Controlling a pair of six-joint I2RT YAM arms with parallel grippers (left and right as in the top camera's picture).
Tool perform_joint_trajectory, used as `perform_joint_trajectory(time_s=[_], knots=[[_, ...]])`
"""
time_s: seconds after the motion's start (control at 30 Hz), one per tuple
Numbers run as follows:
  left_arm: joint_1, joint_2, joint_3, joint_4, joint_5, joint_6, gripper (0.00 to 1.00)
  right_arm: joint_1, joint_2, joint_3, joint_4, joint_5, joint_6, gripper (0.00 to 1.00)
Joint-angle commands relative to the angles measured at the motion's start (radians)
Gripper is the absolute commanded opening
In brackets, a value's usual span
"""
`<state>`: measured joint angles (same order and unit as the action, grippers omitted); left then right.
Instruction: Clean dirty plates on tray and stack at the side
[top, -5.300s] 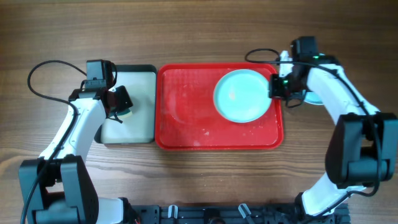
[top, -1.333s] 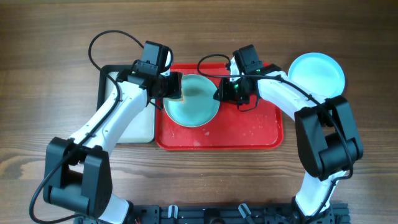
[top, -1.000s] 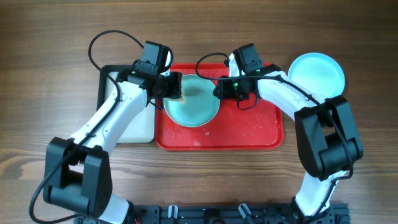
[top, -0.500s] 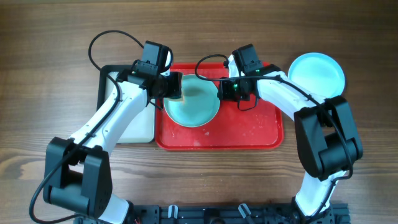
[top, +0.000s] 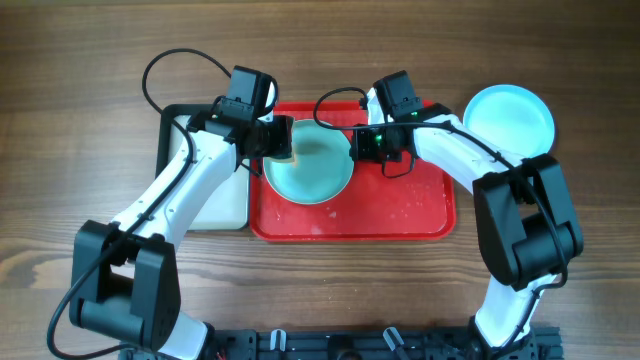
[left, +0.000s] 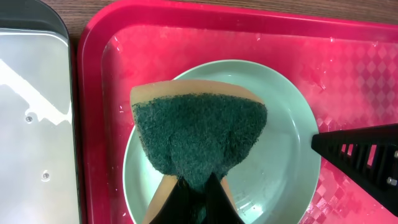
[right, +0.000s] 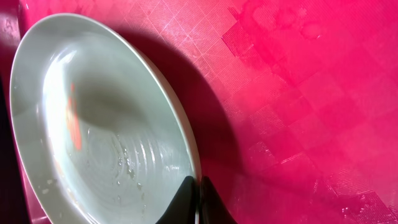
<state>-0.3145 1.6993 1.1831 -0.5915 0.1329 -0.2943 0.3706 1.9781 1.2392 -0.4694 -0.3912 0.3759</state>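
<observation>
A pale blue plate (top: 310, 168) lies on the left half of the red tray (top: 400, 215). It also shows in the left wrist view (left: 286, 143) and the right wrist view (right: 93, 124). My left gripper (top: 277, 142) is shut on a sponge (left: 199, 134) with a green scouring face, held over the plate's left part. My right gripper (top: 357, 146) is shut on the plate's right rim (right: 194, 186). A second pale blue plate (top: 508, 118) sits on the table right of the tray. The white plate is not visible.
A black-rimmed tray with a pale inside (top: 205, 205) stands left of the red tray; it also shows in the left wrist view (left: 31, 124). Water drops lie on the red tray (right: 298, 93). Bare wood table lies in front.
Since 5.3 s ago the plate moved from the tray's right to its left, both arms came in over it, and a plate sits at the right. In the last second almost nothing moved.
</observation>
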Motion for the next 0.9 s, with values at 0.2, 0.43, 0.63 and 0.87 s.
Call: perform_joint_trajectory(time_s=[0.2, 0.43, 0.63, 0.87], knots=[[-0.004, 0.005, 0.012, 0.001, 0.004, -0.009, 0.04, 0.006, 0.018, -0.003, -0.002, 0.011, -0.004, 0.04], [-0.005, 0.006, 0.012, 0.000, -0.011, -0.010, 0.04, 0.006, 0.018, -0.003, -0.005, 0.011, 0.017, 0.04], [-0.020, 0.058, 0.012, 0.001, -0.010, -0.010, 0.04, 0.006, 0.018, -0.003, -0.014, 0.011, 0.021, 0.27], [-0.039, 0.088, 0.012, 0.031, -0.011, -0.010, 0.04, 0.015, 0.027, -0.004, -0.041, 0.037, 0.054, 0.17]])
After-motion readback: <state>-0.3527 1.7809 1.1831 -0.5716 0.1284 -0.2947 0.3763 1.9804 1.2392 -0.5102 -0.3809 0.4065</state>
